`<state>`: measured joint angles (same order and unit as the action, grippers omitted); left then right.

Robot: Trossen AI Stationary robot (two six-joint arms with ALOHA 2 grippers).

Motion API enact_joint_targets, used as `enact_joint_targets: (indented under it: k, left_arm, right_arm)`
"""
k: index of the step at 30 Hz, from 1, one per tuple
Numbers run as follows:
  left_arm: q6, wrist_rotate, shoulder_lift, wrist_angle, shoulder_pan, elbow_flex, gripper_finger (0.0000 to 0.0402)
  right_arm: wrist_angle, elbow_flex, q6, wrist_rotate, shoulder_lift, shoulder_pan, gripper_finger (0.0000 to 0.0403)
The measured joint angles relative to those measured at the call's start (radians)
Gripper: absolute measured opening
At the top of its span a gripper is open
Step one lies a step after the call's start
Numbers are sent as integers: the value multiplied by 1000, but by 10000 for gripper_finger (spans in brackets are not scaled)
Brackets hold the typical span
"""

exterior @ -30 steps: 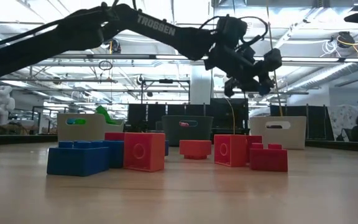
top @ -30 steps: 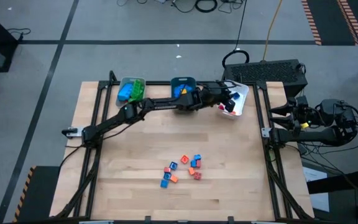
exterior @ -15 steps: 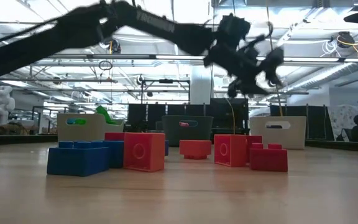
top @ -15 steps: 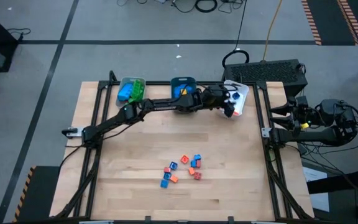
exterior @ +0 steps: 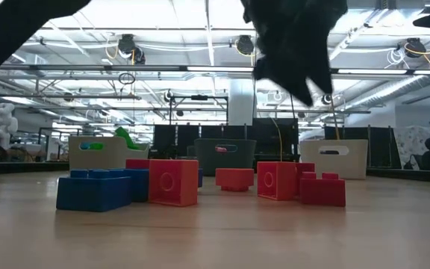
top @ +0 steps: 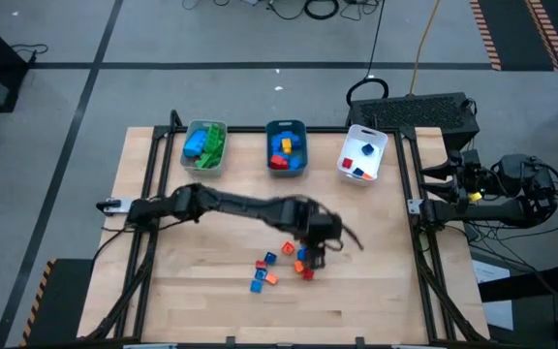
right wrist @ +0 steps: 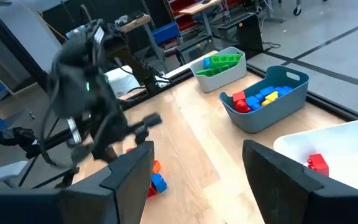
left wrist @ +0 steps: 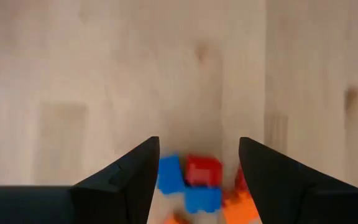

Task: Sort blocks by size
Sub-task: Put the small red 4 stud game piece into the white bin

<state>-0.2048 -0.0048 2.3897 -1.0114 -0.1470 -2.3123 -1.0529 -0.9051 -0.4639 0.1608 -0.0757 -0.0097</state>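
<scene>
the left gripper (top: 329, 237) hovers with its fingers (left wrist: 126, 177) spread apart and nothing between them, just above the cluster of small blocks (top: 284, 266) lying loose on the table (top: 376, 291). more blocks sit in the grey tray (top: 192, 160), the teal tray (top: 268, 150) and the white tray (top: 345, 165) at the far edge. the right gripper (right wrist: 194, 180) waits off the right side, fingers apart.

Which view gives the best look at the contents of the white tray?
The high view: it looks straight down into the white tray, showing small blue and red blocks. The right wrist view catches only a corner with one red block. The low view shows just its side wall. The left wrist view misses it.
</scene>
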Motion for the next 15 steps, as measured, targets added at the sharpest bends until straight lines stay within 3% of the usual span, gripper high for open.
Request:
enact_joint_targets:
  k: [7,15]
  left_arm:
    - [-27,-80,18,112,-61,169,223]
    - [-106,-126,22,194,-37,305,223]
  right_arm:
    - [0,0,4,0,0,-2,238]
    - [1,0,-20,-5,0,-2,238]
